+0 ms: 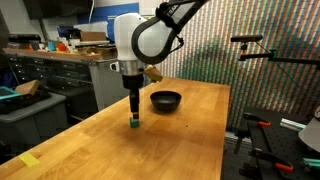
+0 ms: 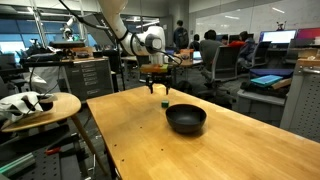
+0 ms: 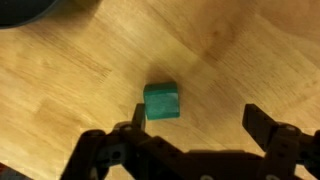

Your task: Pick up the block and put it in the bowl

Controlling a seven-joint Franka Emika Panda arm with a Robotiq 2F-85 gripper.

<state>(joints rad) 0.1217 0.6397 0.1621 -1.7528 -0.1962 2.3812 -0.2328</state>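
Observation:
The block [image 3: 162, 102] is a small green cube on the wooden table. In the wrist view it lies close to one finger of my gripper [image 3: 200, 120], whose fingers are spread wide and hold nothing. In both exterior views the gripper [image 1: 133, 108] [image 2: 157, 87] points straight down, low over the block [image 1: 134, 124] [image 2: 165, 104]. The black bowl [image 1: 166, 100] [image 2: 186, 119] stands on the table a short way from the block; its dark rim [image 3: 25, 12] shows at the top left corner of the wrist view.
The wooden table [image 1: 170, 140] [image 2: 150, 140] has a yellow strip of tape [image 1: 29, 160] near one corner. A round side table with clutter [image 2: 35, 105], workbenches and office chairs stand around the table, off its surface.

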